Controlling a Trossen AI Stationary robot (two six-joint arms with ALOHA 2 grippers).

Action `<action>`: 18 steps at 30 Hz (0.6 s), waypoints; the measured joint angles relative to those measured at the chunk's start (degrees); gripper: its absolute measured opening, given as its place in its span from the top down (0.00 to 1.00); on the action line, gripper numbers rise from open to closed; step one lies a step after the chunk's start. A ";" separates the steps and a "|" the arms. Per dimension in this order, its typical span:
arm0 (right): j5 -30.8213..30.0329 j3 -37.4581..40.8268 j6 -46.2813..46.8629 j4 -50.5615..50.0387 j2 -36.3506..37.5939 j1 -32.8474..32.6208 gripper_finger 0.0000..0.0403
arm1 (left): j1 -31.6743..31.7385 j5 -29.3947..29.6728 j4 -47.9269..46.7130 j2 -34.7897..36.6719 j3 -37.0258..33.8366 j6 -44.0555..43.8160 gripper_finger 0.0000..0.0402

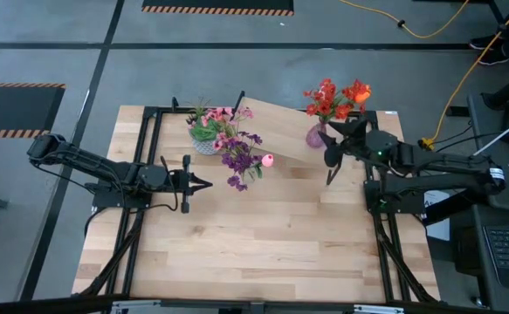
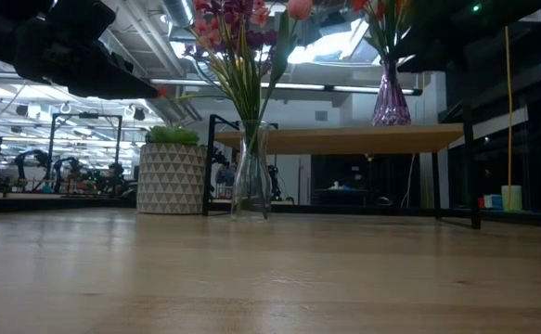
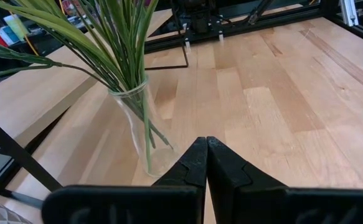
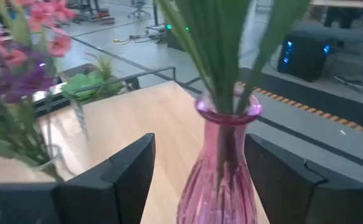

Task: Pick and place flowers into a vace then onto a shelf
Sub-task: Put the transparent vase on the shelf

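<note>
The pink vase (image 4: 221, 168) with red flowers (image 1: 334, 98) stands on the shelf (image 1: 280, 122), near its right end. The right claw (image 4: 200, 180) is partly open, with one finger on each side of the vase and a gap on both sides. It holds nothing.

What could go wrong? The vase is tall and thin, so I think it could tip. If the right arm pulls away crooked, a finger might bump the vase and knock it off the shelf. The long leaves could also catch on the claw and drag the vase along. It looks safest to back straight out.

The right arm reaches in from the right side of the bench (image 1: 263, 235), up at shelf height, with its claw pointing at the vase.

The left arm waits on the left side of the bench. The left claw (image 3: 206, 163) is shut tight and empty. It points at the clear vase (image 3: 145, 134), which stands on the bench, just beside the shelf and near a white pot (image 2: 171, 178). That vase holds pink and purple flowers (image 1: 241, 153). It is not on the shelf yet.
</note>
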State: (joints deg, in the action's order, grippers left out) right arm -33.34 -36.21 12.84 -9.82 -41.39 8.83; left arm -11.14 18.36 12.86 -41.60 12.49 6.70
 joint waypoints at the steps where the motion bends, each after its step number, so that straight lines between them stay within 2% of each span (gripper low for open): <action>1: 0.03 0.00 -0.61 0.00 0.41 -0.48 0.39 | 0.00 -0.01 0.00 0.00 0.00 -0.04 0.99; 6: 0.03 -0.53 -1.12 -3.37 2.80 -1.97 0.43 | -0.02 -0.01 0.00 0.00 0.00 -0.41 1.00; 11: 0.17 -1.77 0.50 -6.06 3.85 -4.17 0.52 | 0.00 -0.01 0.00 0.00 0.00 -1.44 0.99; 14: 2.47 -1.77 0.17 -6.43 2.96 -6.89 0.62 | 0.00 -0.01 0.00 0.00 0.00 -1.44 0.99; 18: 5.02 -1.77 0.20 -6.34 0.44 -11.57 0.81 | 0.00 -0.01 0.17 0.00 0.00 -1.45 0.99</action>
State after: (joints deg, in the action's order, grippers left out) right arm -28.32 -37.98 13.04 -16.16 -40.95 -2.74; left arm -11.14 18.35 13.03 -41.60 12.49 5.25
